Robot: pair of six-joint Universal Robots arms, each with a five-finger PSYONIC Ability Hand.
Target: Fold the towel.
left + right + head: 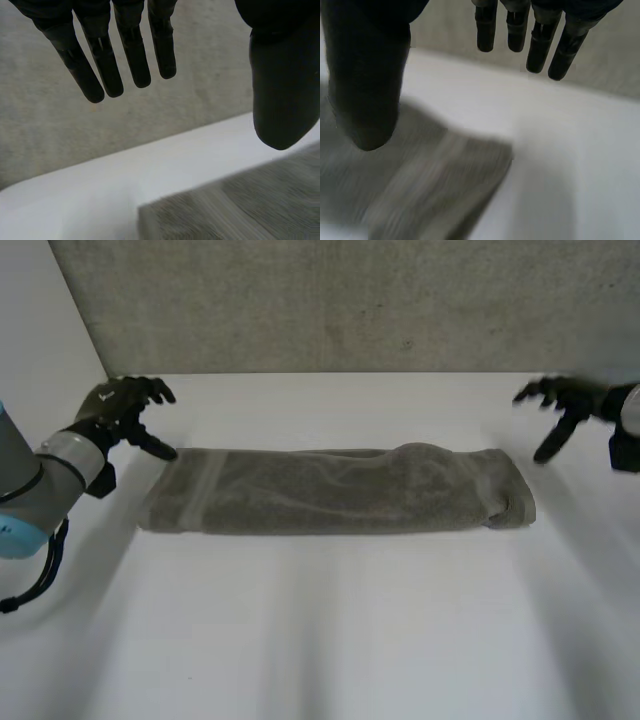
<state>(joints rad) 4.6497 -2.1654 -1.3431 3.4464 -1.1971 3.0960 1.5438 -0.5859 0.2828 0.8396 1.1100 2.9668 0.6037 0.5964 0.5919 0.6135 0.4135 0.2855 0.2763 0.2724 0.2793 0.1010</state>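
towel (335,490): folded strip, mid-frame on table (330,640) | my left robot hand (125,405): spread wide, empty, upper left (thumb near towel's end) | my right robot hand (565,400): spread wide, empty, upper right

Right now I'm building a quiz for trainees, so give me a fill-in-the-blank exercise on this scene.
1. The towel lies as a long folded strip on the ___ table.
2. The left hand and right hand are both ___, fingers curved.
3. One hand is near each ___ of the towel.
Missing words: white; open; end.
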